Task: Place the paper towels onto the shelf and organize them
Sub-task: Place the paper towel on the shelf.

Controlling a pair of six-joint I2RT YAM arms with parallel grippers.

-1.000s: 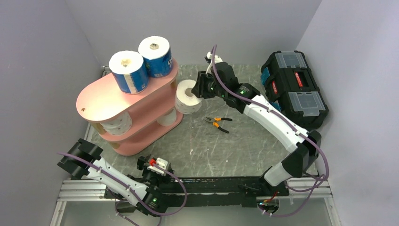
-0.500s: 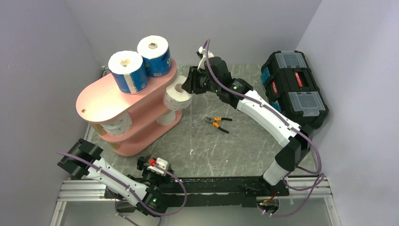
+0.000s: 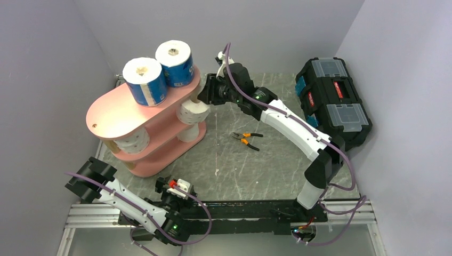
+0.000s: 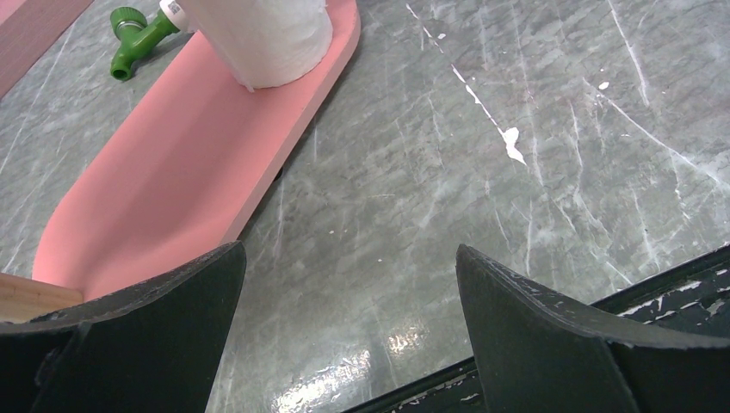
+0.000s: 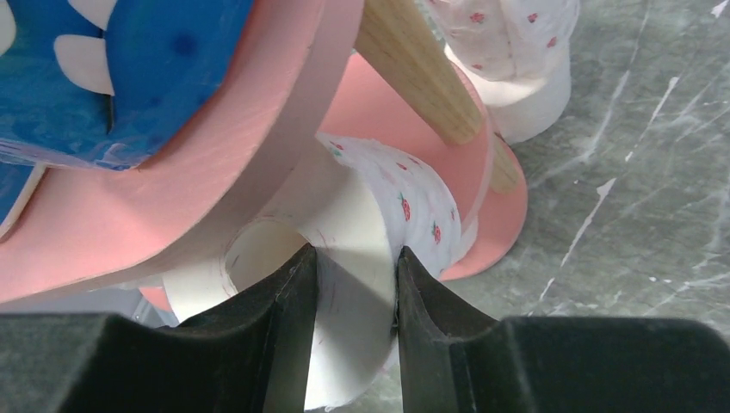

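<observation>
The pink three-tier shelf stands at the left. Two blue-wrapped rolls sit on its top board. A speckled roll lies on the middle tier and a white roll on the bottom board. My right gripper is shut on the wall of a speckled roll, one finger inside its core, holding it at the shelf's right end under the top board; the roll is at the centre of the right wrist view. My left gripper is open and empty, low over the table near the bottom board.
A black toolbox stands at the right. Orange-handled pliers lie on the grey table. A green object lies beside the bottom board. A wooden post is close to the held roll.
My right gripper has carried the speckled roll leftward from beside the shelf into the shelf's right end under the top board. The left arm has not moved.
</observation>
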